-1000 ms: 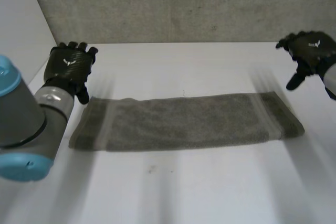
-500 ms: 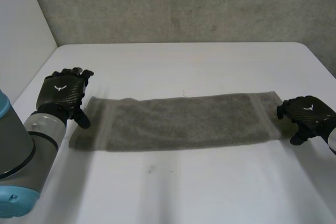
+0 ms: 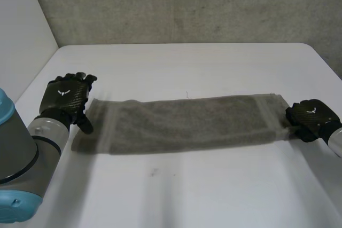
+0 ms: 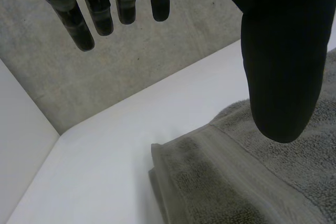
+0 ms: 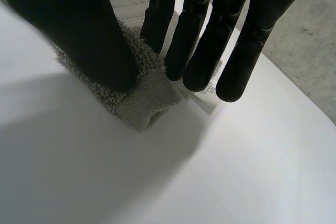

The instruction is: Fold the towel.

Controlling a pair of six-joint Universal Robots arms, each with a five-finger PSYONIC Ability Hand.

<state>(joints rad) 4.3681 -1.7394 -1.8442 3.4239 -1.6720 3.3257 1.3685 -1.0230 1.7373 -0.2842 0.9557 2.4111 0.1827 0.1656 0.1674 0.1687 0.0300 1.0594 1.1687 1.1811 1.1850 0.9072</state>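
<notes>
A grey towel (image 3: pixel 187 124), folded into a long strip, lies across the white table (image 3: pixel 187 190). My left hand (image 3: pixel 65 97) hovers at the strip's left end, fingers (image 4: pixel 100 14) straight and spread. Its thumb (image 4: pixel 281 51) hangs above the towel's left corner (image 4: pixel 220 177) and holds nothing. My right hand (image 3: pixel 310 117) sits at the strip's right end. There its thumb (image 5: pixel 79 30) and fingers (image 5: pixel 199 51) pinch the towel's end corner (image 5: pixel 149 95) against the table.
A grey wall (image 3: pixel 187 4) runs along the table's back edge and a white side wall (image 3: pixel 21 25) stands at the left. My left forearm (image 3: pixel 21 153) fills the near left. A small white label (image 5: pixel 210 98) sticks out by the pinched corner.
My right hand came down from the far right to the towel's right end and closed on its corner. My left hand drew in to the left end and stayed open.
</notes>
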